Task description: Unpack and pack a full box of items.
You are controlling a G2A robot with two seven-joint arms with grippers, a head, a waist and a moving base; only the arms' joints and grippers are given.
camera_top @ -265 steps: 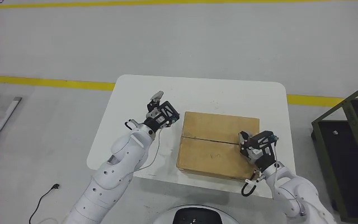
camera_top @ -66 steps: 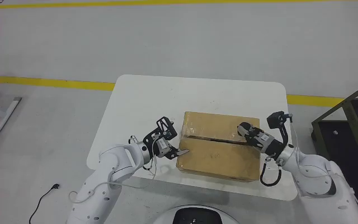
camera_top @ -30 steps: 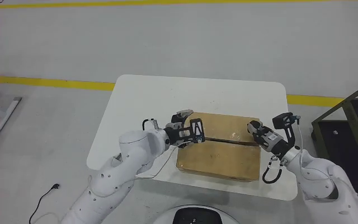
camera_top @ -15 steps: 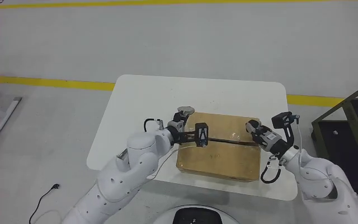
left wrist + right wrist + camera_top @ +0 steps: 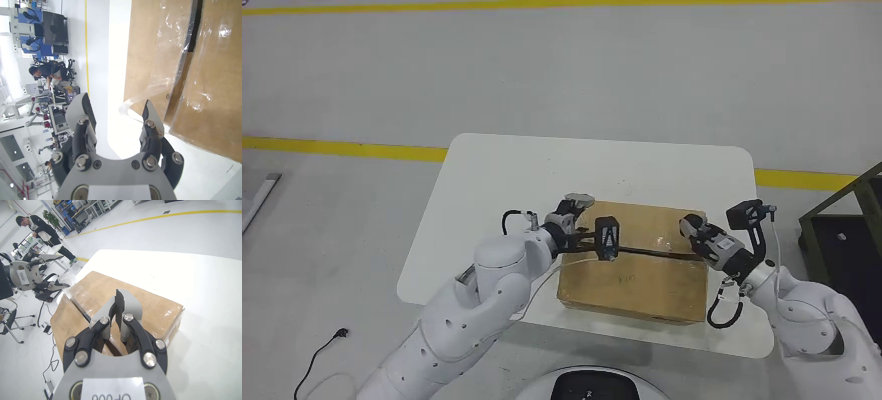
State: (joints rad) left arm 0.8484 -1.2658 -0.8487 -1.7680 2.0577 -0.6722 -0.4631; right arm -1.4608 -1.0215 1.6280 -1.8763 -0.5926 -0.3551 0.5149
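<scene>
While the cardboard box (image 5: pixel 632 285) sits lower right of centre on the bench (image 5: pixel 542 160), you have its taped seam (image 5: pixel 647 250) running left to right between the arms. The left end effector (image 5: pixel 116 98) is spread wide at the seam's left end. The right end effector (image 5: pixel 118 298) is closed at the right end, perhaps pinching tape.

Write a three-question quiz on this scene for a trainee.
1. True or false: the left end effector is open.
2. The cardboard box stands on: A) the white table; B) the floor; C) a chair.
3. Fill in: shiny clear ____ lies along the box's centre seam.
Key: 1 true; 2 A; 3 tape.
</scene>
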